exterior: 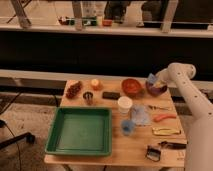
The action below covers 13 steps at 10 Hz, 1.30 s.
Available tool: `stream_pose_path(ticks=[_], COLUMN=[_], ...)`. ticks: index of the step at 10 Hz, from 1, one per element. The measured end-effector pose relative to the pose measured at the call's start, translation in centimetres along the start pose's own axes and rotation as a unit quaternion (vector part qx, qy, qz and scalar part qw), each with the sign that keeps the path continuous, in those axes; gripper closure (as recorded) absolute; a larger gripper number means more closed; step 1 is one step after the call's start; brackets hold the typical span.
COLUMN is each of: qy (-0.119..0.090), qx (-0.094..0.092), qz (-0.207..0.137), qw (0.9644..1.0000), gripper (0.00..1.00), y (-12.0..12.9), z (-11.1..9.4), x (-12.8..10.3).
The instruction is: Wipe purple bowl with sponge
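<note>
The purple bowl (157, 89) stands at the back right of the wooden table (130, 147). My white arm reaches in from the right, and its gripper (154, 81) is at the bowl's far rim. It is shut on a light blue sponge (151, 78), which sits just above the bowl's edge. The gripper hides part of the bowl's inside.
A red-brown bowl (131, 86) is just left of the purple bowl. A large green tray (80, 131) fills the front left. A white cup (124, 104), a blue cloth (140, 115), a blue cup (127, 127) and small tools (165, 131) lie in the middle and right.
</note>
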<state>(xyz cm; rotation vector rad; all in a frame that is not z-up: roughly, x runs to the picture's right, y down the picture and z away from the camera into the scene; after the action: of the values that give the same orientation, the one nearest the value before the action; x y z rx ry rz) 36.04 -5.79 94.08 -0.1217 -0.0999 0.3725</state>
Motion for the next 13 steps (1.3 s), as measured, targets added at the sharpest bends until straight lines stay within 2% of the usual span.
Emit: stream_pose_path(ticks=[2,5,8,13], qy=[-0.016,-0.021,-0.010,0.029], qx=[-0.022,-0.042,-0.045,-0.029], qz=[0.007,0.007,0.011,0.019], qw=[0.9996,0.9989,0.9989,0.9990], gripper=[1.00,1.00,1.00,1.00], y=[1.5,3.1,3.1,0.8], z=[-0.3,-0.8,-0.7,0.5], x=[-0.4,-0.3,0.8,3.9])
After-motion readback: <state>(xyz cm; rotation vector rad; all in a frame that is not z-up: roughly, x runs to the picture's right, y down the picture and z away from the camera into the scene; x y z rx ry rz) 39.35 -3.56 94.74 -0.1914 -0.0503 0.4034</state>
